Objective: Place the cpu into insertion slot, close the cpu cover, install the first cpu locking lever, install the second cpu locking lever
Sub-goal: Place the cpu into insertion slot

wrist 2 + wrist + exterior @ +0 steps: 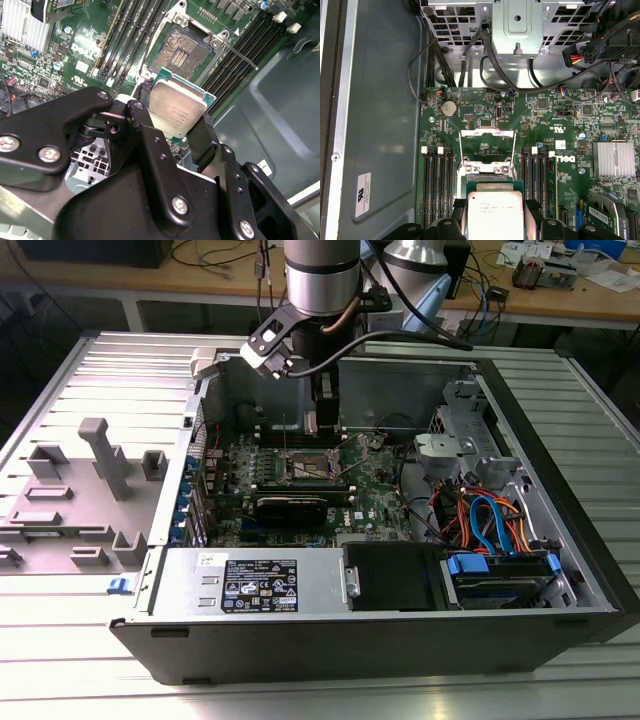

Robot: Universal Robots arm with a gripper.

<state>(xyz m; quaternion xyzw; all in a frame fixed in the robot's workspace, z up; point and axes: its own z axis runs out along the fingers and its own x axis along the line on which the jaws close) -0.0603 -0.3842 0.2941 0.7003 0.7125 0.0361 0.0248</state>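
Observation:
My gripper is shut on the cpu, a small square chip with a dull silver top and a green edge, pinched between two black fingers. The chip hangs just above and beside the insertion slot, whose dark pin field lies bare. In the first wrist view the cpu sits between the fingers, and the cpu cover stands raised beyond it. A thin silver locking lever sticks out beside the socket. In the exterior view the gripper hovers over the insertion slot.
Black memory slots flank the socket on both sides. A finned heatsink and bundled cables lie on and near the green motherboard. The case walls, a drive cage and the power supply hem the board in.

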